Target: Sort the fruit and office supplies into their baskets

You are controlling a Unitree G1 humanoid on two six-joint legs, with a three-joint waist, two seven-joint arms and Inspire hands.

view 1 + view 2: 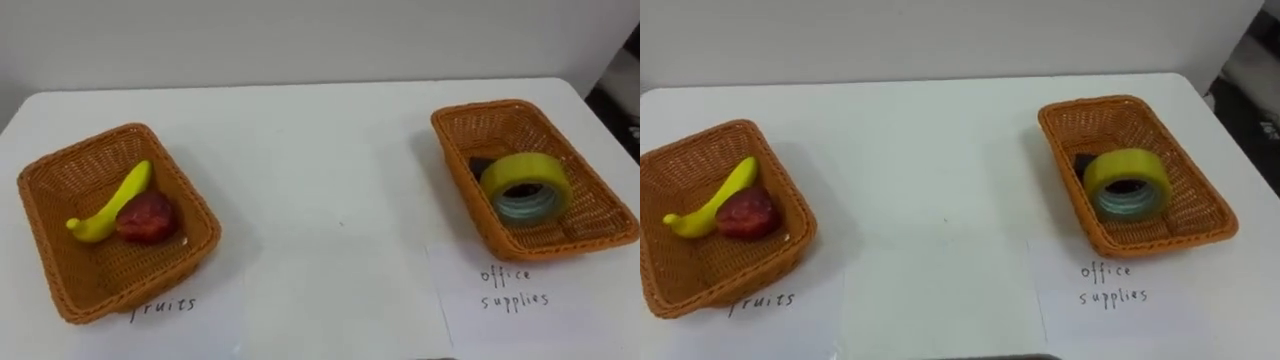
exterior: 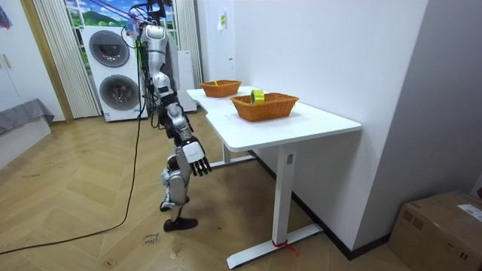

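- Our right hand (image 2: pixel 197 159) hangs at our side, below the edge of the table (image 1: pixel 320 150), fingers loose and spread, holding nothing.
- We judge the sorting finished, since every item we see lies in a basket. To end well, we should leave that hand low and clear of the rims.
- Up and ahead of the hand, the right basket (image 1: pixel 590 225) holds a yellow tape roll (image 1: pixel 527 180) with a dark item (image 1: pixel 480 165) behind it.
- Farther off to the hand's left, the left basket (image 1: pixel 60 290) holds a banana (image 1: pixel 115 205) touching a red fruit (image 1: pixel 148 217).

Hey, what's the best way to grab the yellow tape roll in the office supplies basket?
Pinch the tape roll's raised upper band, thumb in the hole, coming from above. It sits tilted with its hole facing up and forward, and the basket's walls block a side approach.
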